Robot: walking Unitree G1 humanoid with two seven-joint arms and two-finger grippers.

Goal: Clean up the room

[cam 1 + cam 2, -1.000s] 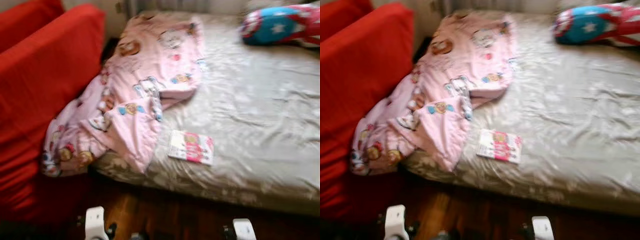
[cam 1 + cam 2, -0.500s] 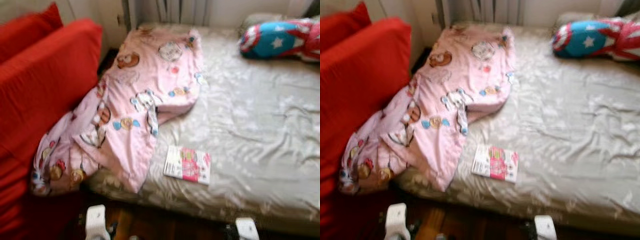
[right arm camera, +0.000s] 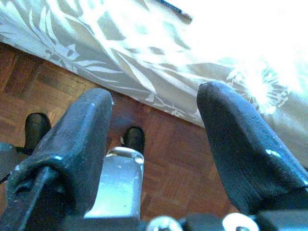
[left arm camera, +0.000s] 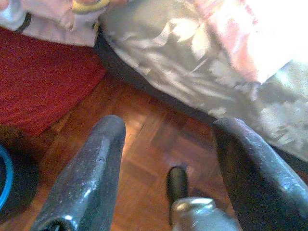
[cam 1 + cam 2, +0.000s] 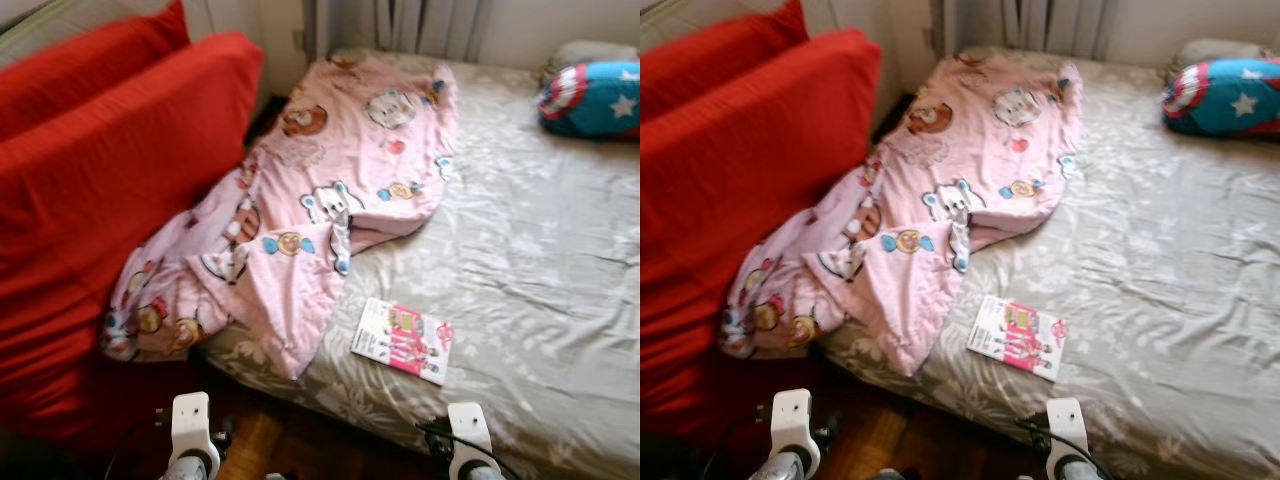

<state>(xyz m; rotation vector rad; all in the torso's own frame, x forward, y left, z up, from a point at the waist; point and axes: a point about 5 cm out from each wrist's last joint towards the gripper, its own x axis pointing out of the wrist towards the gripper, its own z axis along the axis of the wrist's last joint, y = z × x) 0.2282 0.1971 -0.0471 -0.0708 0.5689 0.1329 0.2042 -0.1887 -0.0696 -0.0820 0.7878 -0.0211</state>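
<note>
Right wrist view: I have the right claw [image 3: 154, 144] low over the wood floor [image 3: 43, 91] beside the bed edge, fingers apart, holding nothing.
Left claw [image 4: 166, 163]: likewise spread and empty, over the floor near the bed's corner.
Booklet [image 5: 403, 340]: flat on the grey sheet, ahead of the right claw and nearer it; long axis running left to right, slightly slanted.
Open room: bare sheet right of and beyond it.
Pink blanket [image 5: 330, 200]: just left, spilling off the bed [image 5: 540, 250] toward the red sofa [image 5: 110, 180].
Far: star cushion [image 5: 590, 95].
</note>
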